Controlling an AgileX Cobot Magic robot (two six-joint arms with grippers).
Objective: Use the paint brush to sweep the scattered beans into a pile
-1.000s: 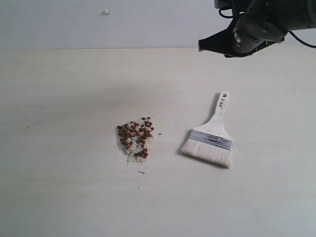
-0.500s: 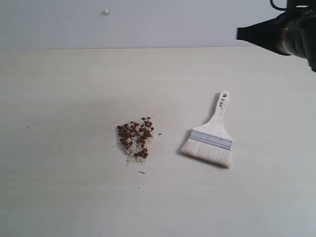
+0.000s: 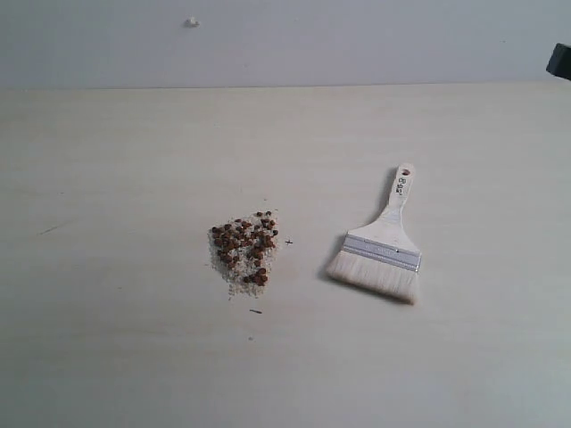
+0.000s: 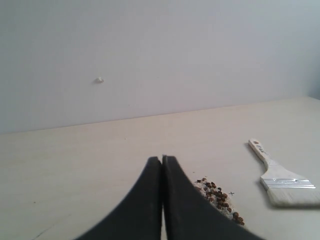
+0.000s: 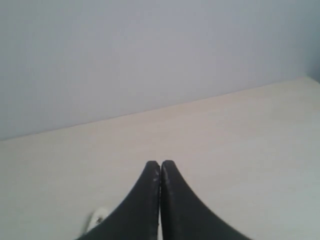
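On the pale wooden tabletop (image 3: 125, 366), right of centre in the exterior view, lies the wide flat paint brush (image 3: 382, 249) with its pale wooden handle, silver metal ferrule and cream-white bristles. It lies flat, and neither arm touches it. Its long axis runs from the bristles at the near side to the holed handle end, which points toward the far wall and leans a little rightward.

To its left, near but apart from the bristles, the tiny round reddish-brown beans (image 3: 244, 247) sit among pale crumbs in one compact pile (image 3: 237, 267). A few specks lie just outside it, so the gathering looks largely done.

The black left gripper (image 4: 161, 161) has its jaws pressed together on nothing, and the beans and brush lie ahead of it. The black right gripper (image 5: 160, 165) is likewise closed and empty, facing bare tabletop. The brush lies on the right arm's side, so that arm seems the likelier one to take the handle, with its jaws opened across the handle's axis.
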